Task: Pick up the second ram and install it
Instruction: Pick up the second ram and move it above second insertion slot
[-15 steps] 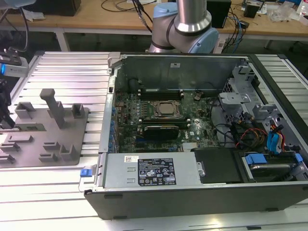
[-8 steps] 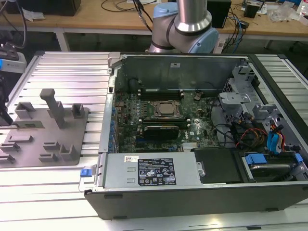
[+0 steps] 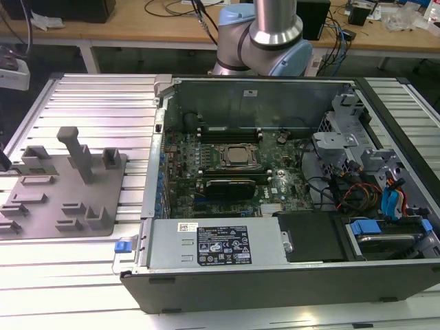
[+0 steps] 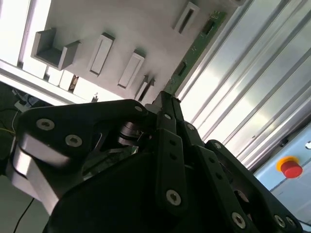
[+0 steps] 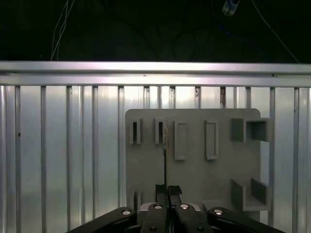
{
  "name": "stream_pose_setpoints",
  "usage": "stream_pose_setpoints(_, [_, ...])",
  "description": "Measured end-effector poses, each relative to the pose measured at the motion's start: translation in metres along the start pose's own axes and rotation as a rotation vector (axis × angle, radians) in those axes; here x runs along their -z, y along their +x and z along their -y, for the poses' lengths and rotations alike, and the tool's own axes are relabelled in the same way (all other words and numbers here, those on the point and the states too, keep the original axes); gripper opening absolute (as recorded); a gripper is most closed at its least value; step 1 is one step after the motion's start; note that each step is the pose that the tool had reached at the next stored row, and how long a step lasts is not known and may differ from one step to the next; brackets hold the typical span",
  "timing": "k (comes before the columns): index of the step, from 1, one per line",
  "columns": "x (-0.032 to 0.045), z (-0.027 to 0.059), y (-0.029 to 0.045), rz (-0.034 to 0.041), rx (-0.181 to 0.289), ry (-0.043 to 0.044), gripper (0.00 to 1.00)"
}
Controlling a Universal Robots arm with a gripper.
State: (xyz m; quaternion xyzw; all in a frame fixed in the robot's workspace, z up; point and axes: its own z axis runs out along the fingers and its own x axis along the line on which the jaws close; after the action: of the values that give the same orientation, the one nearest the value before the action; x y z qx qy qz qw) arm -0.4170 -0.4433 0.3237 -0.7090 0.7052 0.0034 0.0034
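Exterior view: slatted table (image 3: 89,96) carries the open case (image 3: 275,275) on the exterior view's right half and the grey fixture (image 3: 41,206) near the edge at the exterior view's left. Slots (image 3: 230,129) sit just beside the socket (image 3: 237,157); can't tell which are filled.

First wrist view: gripper (image 5: 165,191) is pinched tight on one end of the ram (image 5: 165,160), seen edge-on and running out over the fixture toward its narrow pockets. Second wrist view has the same green stick jutting from the gripper tip. Can't tell if its far end is clear of the fixture.

Judgement: grasp done, ram well apart from the case. Carry and seating not yet done.
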Motion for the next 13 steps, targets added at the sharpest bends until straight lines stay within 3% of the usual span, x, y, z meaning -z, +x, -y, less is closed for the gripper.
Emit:
stream_pose_setpoints(3, [0.0073, 0.0, -0.0001, 0.0, 0.0, 0.0021, 0.09])
stream_pose_setpoints(6, [0.0226, 0.0, -0.0004, -0.0001, 0.0, 0.0056, 0.09])
stream_pose_setpoints(9, [0.032, 0.0, -0.0007, 0.0, 0.0, 0.0071, 0.09])
stream_pose_setpoints(13, [0.0389, 0.0, -0.0008, 0.0, 0.0, 0.0083, 0.09])
